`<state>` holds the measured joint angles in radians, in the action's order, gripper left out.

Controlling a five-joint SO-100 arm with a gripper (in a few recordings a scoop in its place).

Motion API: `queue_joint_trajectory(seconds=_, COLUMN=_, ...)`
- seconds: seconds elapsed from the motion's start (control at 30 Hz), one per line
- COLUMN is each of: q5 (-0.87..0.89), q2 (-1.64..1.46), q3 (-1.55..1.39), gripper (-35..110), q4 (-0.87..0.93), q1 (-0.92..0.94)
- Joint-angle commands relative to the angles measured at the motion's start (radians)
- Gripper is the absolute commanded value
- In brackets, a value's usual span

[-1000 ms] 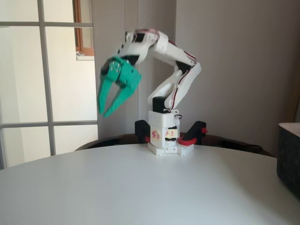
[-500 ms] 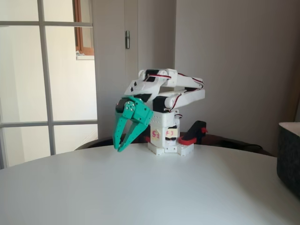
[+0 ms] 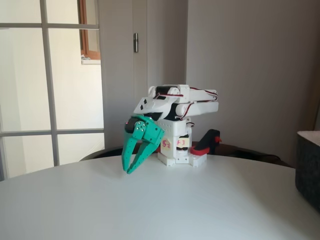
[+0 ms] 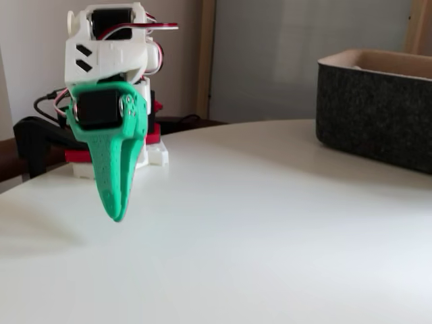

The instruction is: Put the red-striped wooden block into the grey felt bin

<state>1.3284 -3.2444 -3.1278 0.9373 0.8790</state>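
Observation:
My green gripper (image 3: 128, 171) hangs at the left of the folded white arm, fingertips pointing down, just above the white tabletop. Its tips sit close together with nothing between them. In a fixed view the gripper (image 4: 118, 212) shows edge-on as a single green blade above the table. The grey felt bin (image 4: 378, 121) stands on the table far to the right of the gripper, its paler rim (image 4: 368, 62) up; only its left side (image 3: 307, 167) shows at the right edge of a fixed view. The red-striped wooden block is out of view.
The arm's white base (image 3: 176, 147) is clamped at the table's far edge with black and red clamps (image 3: 206, 142). A window and a door stand behind. The round white table (image 3: 165, 205) spreads bare between the gripper and the bin.
The arm has folded down from a raised pose. The gripper dropped from mid-air at upper left to just above the table beside the base.

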Motion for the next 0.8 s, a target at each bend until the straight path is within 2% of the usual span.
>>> queue_joint_trajectory(seconds=0.0, q5=0.044, q2=-0.025, q3=-0.017, gripper=0, q4=0.008, q1=0.006)
queue_joint_trajectory(seconds=0.77, q5=0.064, q2=-0.025, q3=-0.017, gripper=0, q4=0.011, q1=0.006)
